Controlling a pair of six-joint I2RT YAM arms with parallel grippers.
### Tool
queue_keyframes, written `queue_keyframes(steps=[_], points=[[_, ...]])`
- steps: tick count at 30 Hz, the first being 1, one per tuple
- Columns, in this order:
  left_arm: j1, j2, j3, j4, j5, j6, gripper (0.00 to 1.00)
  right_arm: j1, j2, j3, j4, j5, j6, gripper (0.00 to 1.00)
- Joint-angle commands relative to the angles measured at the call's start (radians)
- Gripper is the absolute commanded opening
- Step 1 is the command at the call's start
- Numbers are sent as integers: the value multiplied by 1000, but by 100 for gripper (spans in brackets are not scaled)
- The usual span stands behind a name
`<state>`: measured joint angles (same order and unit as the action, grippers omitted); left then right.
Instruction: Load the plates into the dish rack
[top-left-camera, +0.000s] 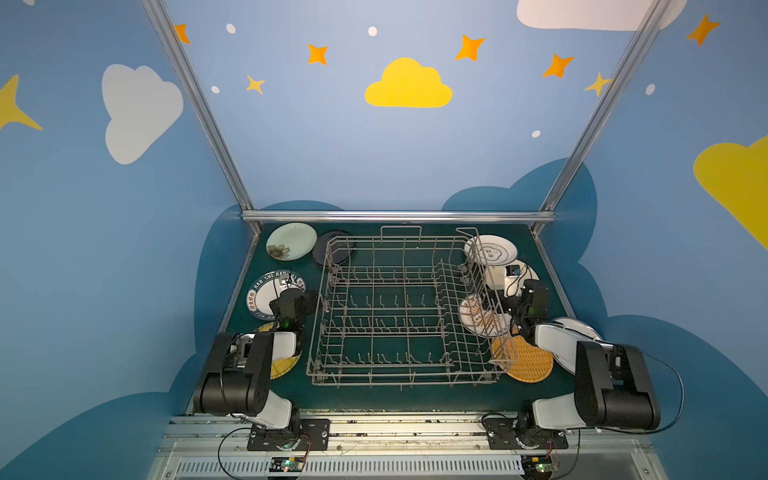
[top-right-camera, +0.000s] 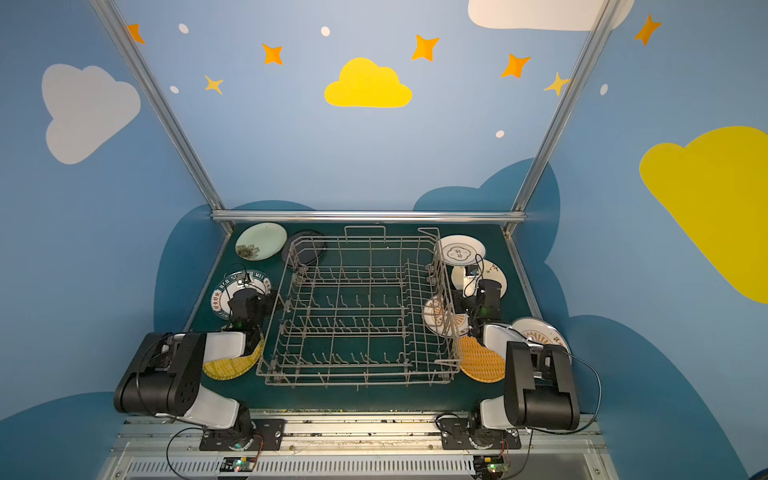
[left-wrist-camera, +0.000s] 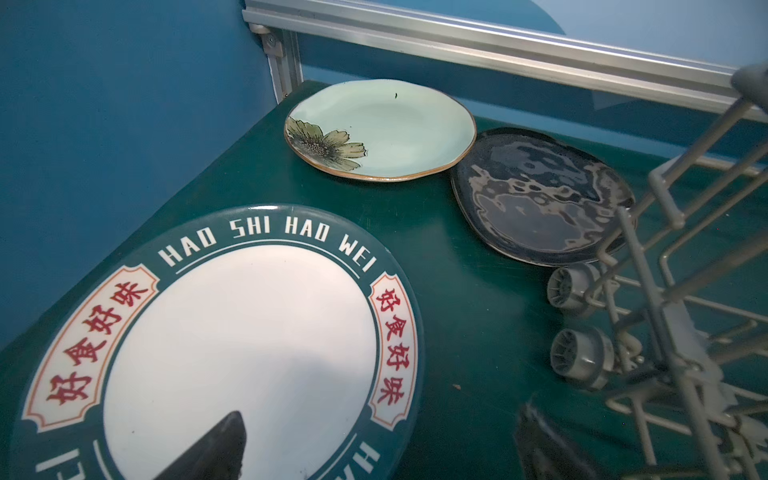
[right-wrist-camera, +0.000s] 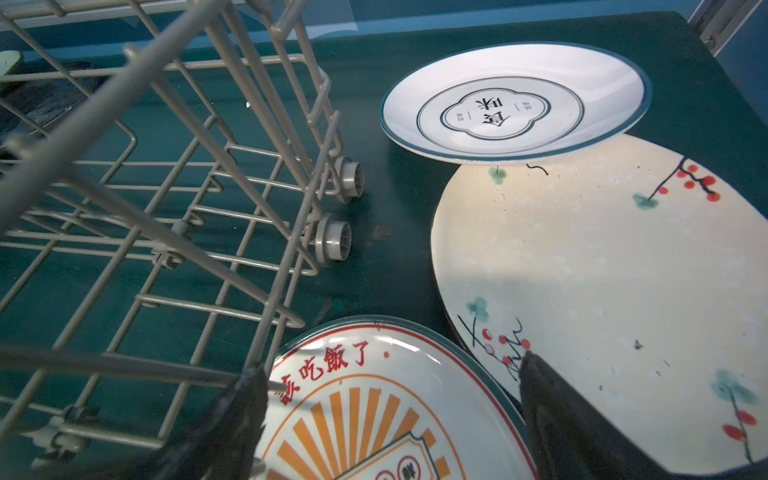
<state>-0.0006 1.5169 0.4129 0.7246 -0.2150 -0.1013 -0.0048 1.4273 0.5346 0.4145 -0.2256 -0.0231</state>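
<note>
The grey wire dish rack (top-left-camera: 399, 307) (top-right-camera: 357, 307) stands mid-table with no plates in it. Plates lie flat on both sides. To its left are a pale green floral plate (left-wrist-camera: 382, 129), a black one (left-wrist-camera: 540, 195), a lettered-rim one (left-wrist-camera: 232, 340) and a yellow woven one (top-left-camera: 282, 368). To its right are a white emblem plate (right-wrist-camera: 515, 99), a cream berry plate (right-wrist-camera: 602, 270), a sunburst plate (right-wrist-camera: 374, 415) and a yellow woven plate (top-left-camera: 530, 361). My left gripper (left-wrist-camera: 382, 457) hangs open over the lettered-rim plate's edge. My right gripper (right-wrist-camera: 390, 424) hangs open over the sunburst plate, holding nothing.
Another white plate (top-left-camera: 577, 330) lies at the right table edge, partly under my right arm (top-left-camera: 611, 382). The rack's side rollers (left-wrist-camera: 577, 353) (right-wrist-camera: 332, 239) sit close to both grippers. Aluminium frame rails (top-left-camera: 399, 216) and blue walls close in the green table (top-left-camera: 399, 395).
</note>
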Motion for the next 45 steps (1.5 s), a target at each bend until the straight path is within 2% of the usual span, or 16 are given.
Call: queue_keyframes(steps=[1, 43, 45], points=[[0, -3, 7, 10, -7, 14, 100, 3, 13, 1, -11, -3, 5, 92], [-10, -5, 1, 22, -21, 19, 100, 9, 8, -2, -7, 10, 9, 92], [-9, -35, -17, 24, -57, -2, 100, 16, -9, -5, -1, 74, 20, 92]])
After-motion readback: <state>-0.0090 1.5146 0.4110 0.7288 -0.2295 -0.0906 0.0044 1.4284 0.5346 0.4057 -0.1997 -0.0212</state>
